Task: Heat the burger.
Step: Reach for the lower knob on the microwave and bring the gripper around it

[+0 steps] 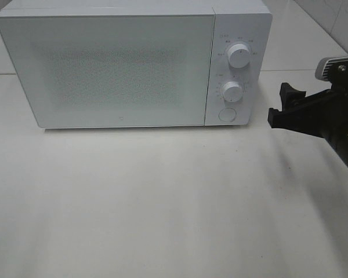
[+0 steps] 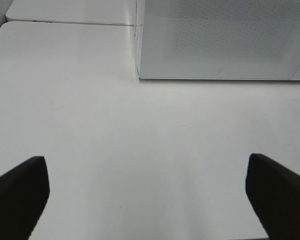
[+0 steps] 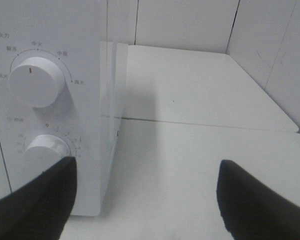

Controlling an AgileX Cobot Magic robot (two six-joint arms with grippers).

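Observation:
The burger is out of view in every frame. A white microwave [image 1: 122,63] stands at the back of the table with its frosted door [image 1: 104,66] shut. My right gripper [image 1: 280,106] hovers open just right of the control panel, level with the lower knob [image 1: 232,91]. In the right wrist view the right gripper [image 3: 147,167] is empty, with one finger [image 3: 45,195] in front of the lower knob [image 3: 46,149]. My left gripper [image 2: 146,161] is wide open and empty over bare table, in front of the microwave's left corner [image 2: 139,75].
The panel carries an upper knob [image 1: 239,55] and a round button [image 1: 226,114]. The white table [image 1: 162,202] stretches in front of the microwave. A tiled wall [image 3: 275,55] rises behind and to the right, and a seam [image 3: 205,125] runs between two tabletops.

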